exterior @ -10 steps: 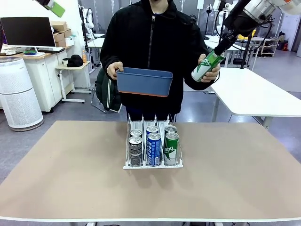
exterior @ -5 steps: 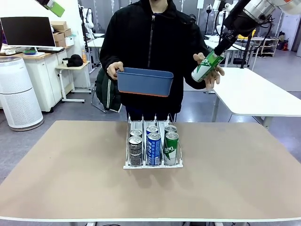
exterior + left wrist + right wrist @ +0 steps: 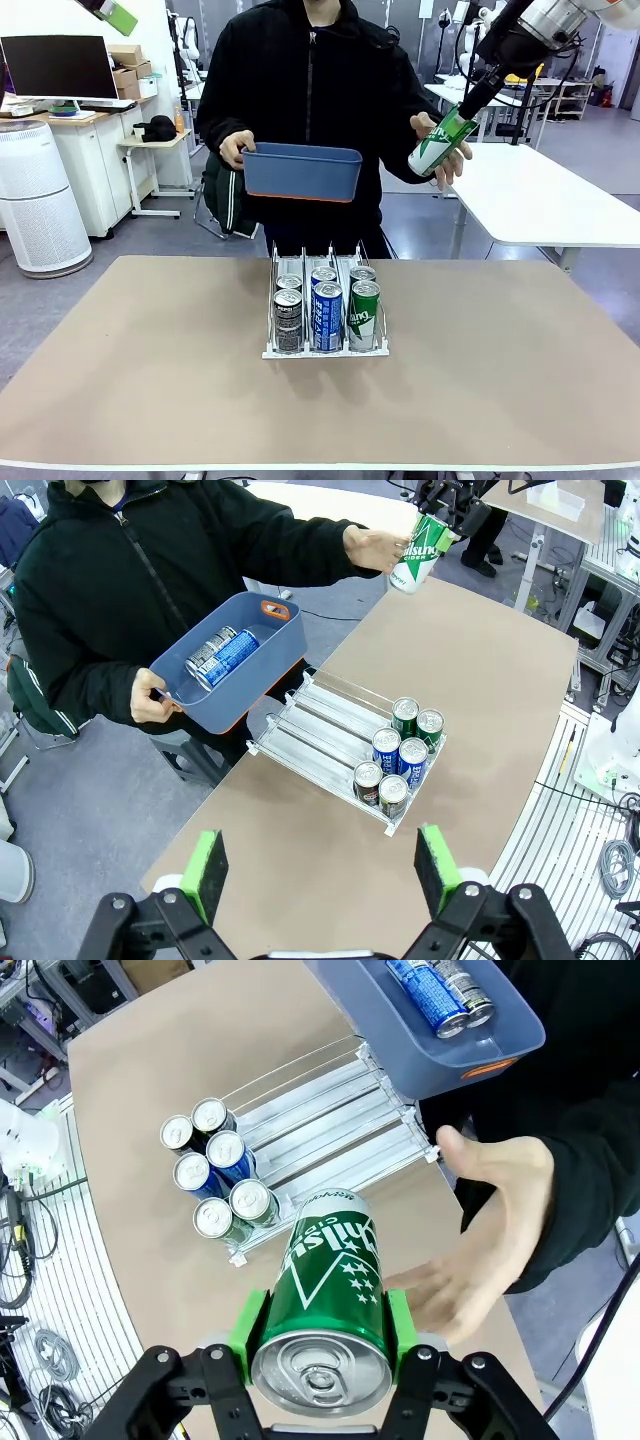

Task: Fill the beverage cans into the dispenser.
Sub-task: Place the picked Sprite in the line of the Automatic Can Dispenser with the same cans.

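My right gripper is shut on a green beverage can, held tilted in the air beyond the table's far edge. The person's hand is spread open just behind it. The dispenser stands mid-table with several cans at its near end: black, blue and green, two deep. My left gripper hangs open high above the table.
The person stands at the far side holding a blue tub above the dispenser's far end. Blue and black cans lie in it. A white table stands behind on the right.
The person's hand, wrapped around the green can a second ago, has opened and let go. The can stays in my right gripper. The tub has shifted slightly left.
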Motion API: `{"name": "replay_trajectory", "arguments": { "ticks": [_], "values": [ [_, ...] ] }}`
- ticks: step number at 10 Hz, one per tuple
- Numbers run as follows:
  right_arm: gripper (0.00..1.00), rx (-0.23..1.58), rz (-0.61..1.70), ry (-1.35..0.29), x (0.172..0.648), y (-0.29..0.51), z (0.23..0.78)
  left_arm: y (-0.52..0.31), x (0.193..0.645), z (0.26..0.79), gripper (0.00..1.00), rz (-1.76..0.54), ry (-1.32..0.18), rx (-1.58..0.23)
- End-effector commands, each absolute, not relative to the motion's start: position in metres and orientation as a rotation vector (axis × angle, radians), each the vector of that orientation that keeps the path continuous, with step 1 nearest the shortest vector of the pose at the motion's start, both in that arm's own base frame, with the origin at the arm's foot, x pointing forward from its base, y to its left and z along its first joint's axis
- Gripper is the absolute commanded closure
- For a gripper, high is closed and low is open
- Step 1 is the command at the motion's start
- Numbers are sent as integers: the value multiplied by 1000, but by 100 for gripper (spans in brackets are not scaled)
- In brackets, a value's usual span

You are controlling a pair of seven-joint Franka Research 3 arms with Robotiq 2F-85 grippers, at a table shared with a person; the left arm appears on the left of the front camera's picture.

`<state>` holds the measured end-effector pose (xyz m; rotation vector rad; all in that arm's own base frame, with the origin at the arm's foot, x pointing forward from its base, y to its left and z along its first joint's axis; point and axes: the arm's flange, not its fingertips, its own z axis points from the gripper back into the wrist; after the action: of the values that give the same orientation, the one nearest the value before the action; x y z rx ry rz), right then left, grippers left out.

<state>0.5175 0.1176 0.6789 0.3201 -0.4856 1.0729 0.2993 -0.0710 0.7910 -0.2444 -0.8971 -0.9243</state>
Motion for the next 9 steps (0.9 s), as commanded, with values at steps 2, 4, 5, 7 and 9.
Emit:
{"name": "replay_trajectory", "arguments": {
  "ticks": [2, 4, 5, 7, 9],
  "values": [
    [100, 320, 1073, -486, 517, 118, 679, -70, 300, 790, 0, -918, -901, -240],
    [100, 320, 1073, -486, 517, 118, 679, -70, 300, 790, 0, -918, -901, -240],
    [100, 320, 1073, -486, 517, 118, 679, -70, 300, 790, 0, -918, -901, -240],
    [100, 320, 1073, -486, 517, 118, 679, -70, 300, 790, 0, -918, -901, -240],
    [100, 320, 1073, -486, 517, 118, 679, -70, 300, 790, 0, -918, -901, -240]
  ]
}}
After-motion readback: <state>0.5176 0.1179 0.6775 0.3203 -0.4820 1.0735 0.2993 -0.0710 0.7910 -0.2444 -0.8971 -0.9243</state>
